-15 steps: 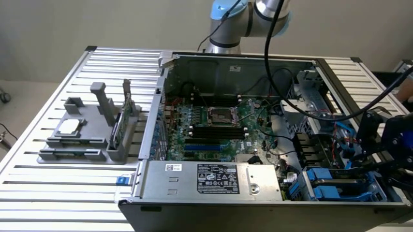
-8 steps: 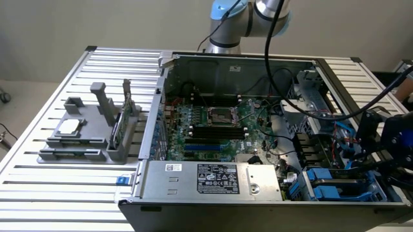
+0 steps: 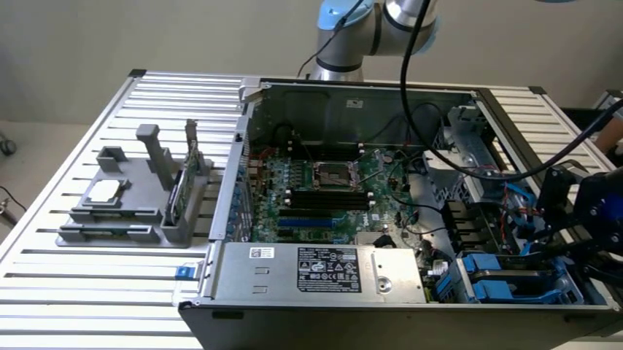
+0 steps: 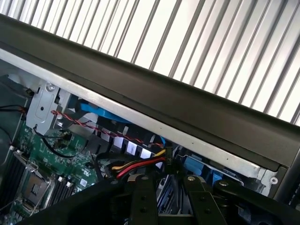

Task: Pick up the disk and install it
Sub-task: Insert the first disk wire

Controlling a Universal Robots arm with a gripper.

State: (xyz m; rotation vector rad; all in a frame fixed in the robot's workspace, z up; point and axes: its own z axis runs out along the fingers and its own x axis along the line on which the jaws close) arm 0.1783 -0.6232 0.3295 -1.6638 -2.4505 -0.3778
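The robot arm [image 3: 380, 22] reached over an open computer case [image 3: 341, 95] that lay on its side on a slatted metal table [image 3: 98, 306]. Its black gripper [image 3: 570, 233] hung above the drive bay at the case's near corner, on the exterior view's right. The disk [image 3: 506, 277], grey metal in a blue carrier, sat low in that bay just below and beside the gripper, next to the long grey box [image 3: 322, 270] with the black-and-white label. The gripper was partly open and not clamped on the disk.

From the wrist view, the gripper [image 4: 171, 197] looked down past the case's dark rim [image 4: 164, 93] with the table's slats [image 4: 211, 42] beyond it. A twisted red-and-black wire [image 4: 93, 126] and a yellow, red and black cable bundle [image 4: 140, 161] ran across the bay just ahead of it.

The green motherboard [image 3: 322, 182] filled the case floor, its processor socket [image 3: 331, 175] bare at the centre. Well apart, on the exterior view's left, a grey tray [image 3: 127, 226] stood on the table with a small silver chip [image 3: 105, 191] resting on top of it.
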